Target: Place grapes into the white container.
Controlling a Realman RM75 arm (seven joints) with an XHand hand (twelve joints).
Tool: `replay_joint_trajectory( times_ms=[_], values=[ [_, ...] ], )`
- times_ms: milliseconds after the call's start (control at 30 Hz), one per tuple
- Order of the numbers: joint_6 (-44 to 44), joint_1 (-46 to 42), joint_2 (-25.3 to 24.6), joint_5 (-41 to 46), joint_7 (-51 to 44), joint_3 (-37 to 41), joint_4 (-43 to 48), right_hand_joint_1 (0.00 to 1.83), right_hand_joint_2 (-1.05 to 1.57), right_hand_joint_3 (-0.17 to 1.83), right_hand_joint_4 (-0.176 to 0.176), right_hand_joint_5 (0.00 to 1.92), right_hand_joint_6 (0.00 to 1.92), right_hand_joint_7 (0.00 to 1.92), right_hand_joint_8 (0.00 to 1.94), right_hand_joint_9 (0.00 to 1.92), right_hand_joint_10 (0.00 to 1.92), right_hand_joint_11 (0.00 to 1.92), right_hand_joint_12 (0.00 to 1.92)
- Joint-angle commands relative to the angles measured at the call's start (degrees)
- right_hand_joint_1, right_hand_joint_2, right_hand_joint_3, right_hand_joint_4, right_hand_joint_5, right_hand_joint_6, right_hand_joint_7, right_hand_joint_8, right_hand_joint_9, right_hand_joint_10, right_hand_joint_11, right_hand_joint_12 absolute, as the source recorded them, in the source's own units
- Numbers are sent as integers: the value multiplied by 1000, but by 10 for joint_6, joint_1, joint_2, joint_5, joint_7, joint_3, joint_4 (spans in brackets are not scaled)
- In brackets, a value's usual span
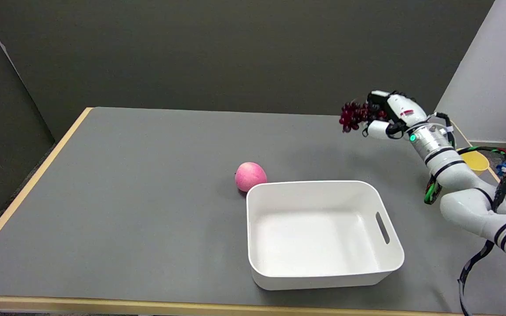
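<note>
A dark red bunch of grapes (353,116) hangs in the air, held by my right hand (384,115), which grips it from the right, well above the table near its far right side. The white container (323,232) stands on the grey table at the front centre-right, with nothing inside it. The grapes are up and beyond the container's far right corner, not over its opening.
A pink apple (250,176) lies on the table touching or just beside the container's far left corner. A yellow object (476,160) shows partly behind my right arm near the table's right edge. The grey table (125,197) has a wooden rim.
</note>
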Motion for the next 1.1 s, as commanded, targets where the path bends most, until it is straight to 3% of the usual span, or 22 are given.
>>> replay_joint_trajectory(
  times_ms=[33,233,433,500,633,800,933,1000,1100],
  values=[
    [126,-199,25,81,4,90,245,786,1066,773,32,538,1921,528,1941,877,1921,632,1921],
    [202,-302,18,75,15,95,301,804,1003,872,44,581,1920,567,1941,956,1921,731,1921],
    [307,-346,16,27,10,31,287,848,885,1035,50,667,1915,768,1941,1031,1921,778,1921],
    [337,-345,16,5,10,-5,263,885,766,752,46,724,1921,768,1941,1043,1921,795,1921],
    [402,-322,8,-11,15,-76,193,880,725,767,74,790,1921,857,1941,1074,1921,816,1921],
    [435,-287,-47,-17,15,-171,86,895,728,752,85,812,1921,878,1941,1128,1921,939,1921],
    [469,-280,-79,-23,8,-186,29,922,734,758,68,807,1921,880,1941,1173,1921,997,1921],
    [487,-280,-88,-30,-8,-185,19,888,798,1076,63,744,1902,834,1941,1186,1921,983,1921],
    [506,-282,-88,-31,-26,-183,15,880,827,1133,49,718,1899,806,1941,1179,1921,971,1921]
  ],
)
